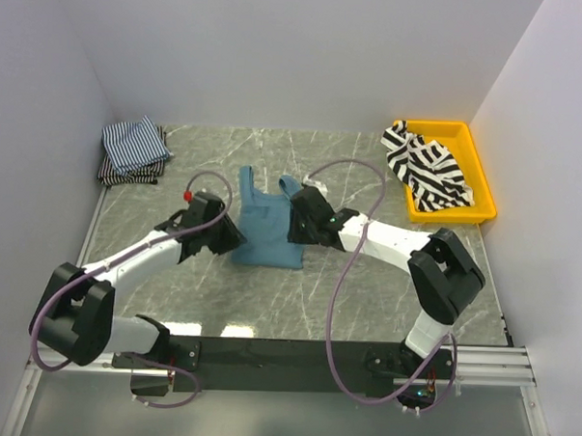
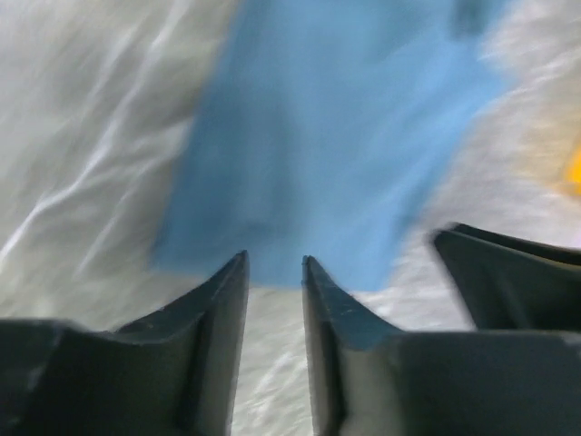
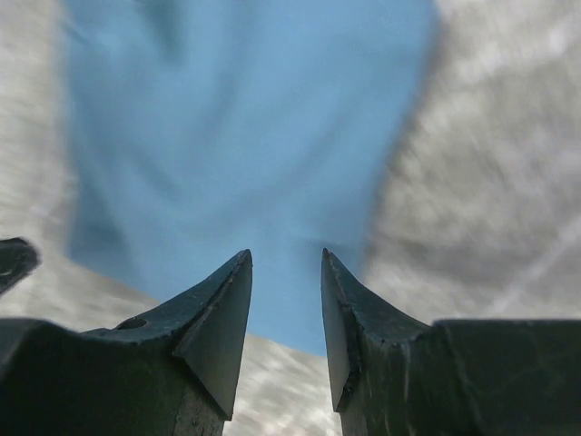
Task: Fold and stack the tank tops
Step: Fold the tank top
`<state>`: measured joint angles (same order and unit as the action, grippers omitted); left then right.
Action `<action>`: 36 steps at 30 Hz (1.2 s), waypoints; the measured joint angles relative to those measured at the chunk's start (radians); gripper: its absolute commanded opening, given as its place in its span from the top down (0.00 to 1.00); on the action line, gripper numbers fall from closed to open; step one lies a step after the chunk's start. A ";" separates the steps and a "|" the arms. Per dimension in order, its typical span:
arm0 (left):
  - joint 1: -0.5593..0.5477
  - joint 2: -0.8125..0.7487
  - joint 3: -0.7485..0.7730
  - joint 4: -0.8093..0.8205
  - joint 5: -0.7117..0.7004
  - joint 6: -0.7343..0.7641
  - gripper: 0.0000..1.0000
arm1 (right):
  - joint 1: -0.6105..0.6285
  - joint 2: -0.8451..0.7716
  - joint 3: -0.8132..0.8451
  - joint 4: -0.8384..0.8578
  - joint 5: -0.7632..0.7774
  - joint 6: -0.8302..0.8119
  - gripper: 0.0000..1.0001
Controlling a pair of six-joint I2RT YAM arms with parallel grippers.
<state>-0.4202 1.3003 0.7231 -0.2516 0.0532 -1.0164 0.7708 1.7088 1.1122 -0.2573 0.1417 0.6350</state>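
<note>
As the top camera sees it: a yellow plastic tray (image 1: 483, 178) at the bench's (image 1: 371, 164) far right holds a crumpled black-and-white striped tank top (image 1: 427, 166); folded finely striped blue-white tank tops (image 1: 133, 148) sit stacked far left; a plain teal-blue tank top (image 1: 268, 227) lies flat mid-bench between both arms.
Left wrist view: left end effector (image 2: 275, 263) open and empty, tips at the teal-blue tank top's (image 2: 318, 136) near edge; picture blurred.
Right wrist view: right end effector (image 3: 286, 259) open and empty, tips over the same top's edge.
Only in the top view: the striped tops.
</note>
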 measured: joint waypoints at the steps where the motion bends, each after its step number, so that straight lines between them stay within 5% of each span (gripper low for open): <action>1: -0.014 -0.006 -0.026 -0.011 -0.019 -0.012 0.51 | 0.001 -0.009 -0.027 0.002 0.000 0.005 0.56; 6: -0.039 -0.084 -0.133 -0.048 -0.083 -0.062 0.35 | 0.029 -0.069 -0.169 0.025 0.003 0.054 0.50; 12: -0.040 -0.112 -0.164 -0.011 -0.085 -0.064 0.34 | 0.043 -0.147 -0.314 0.083 -0.017 0.129 0.46; 20: -0.040 -0.030 -0.196 0.094 -0.082 -0.062 0.38 | 0.043 -0.151 -0.387 0.214 -0.064 0.235 0.46; 28: -0.040 0.023 -0.200 0.167 -0.093 -0.076 0.55 | 0.043 -0.148 -0.434 0.328 -0.075 0.326 0.51; 34: -0.040 0.051 -0.201 0.189 -0.106 -0.080 0.77 | 0.043 -0.127 -0.434 0.355 -0.064 0.348 0.69; 36: -0.040 0.059 -0.201 0.196 -0.106 -0.079 0.90 | 0.043 -0.120 -0.434 0.356 -0.053 0.340 0.93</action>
<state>-0.4599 1.3590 0.5217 -0.0559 -0.0525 -1.0958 0.8139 1.5890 0.6785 0.0982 0.0883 0.9752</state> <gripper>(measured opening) 0.218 0.242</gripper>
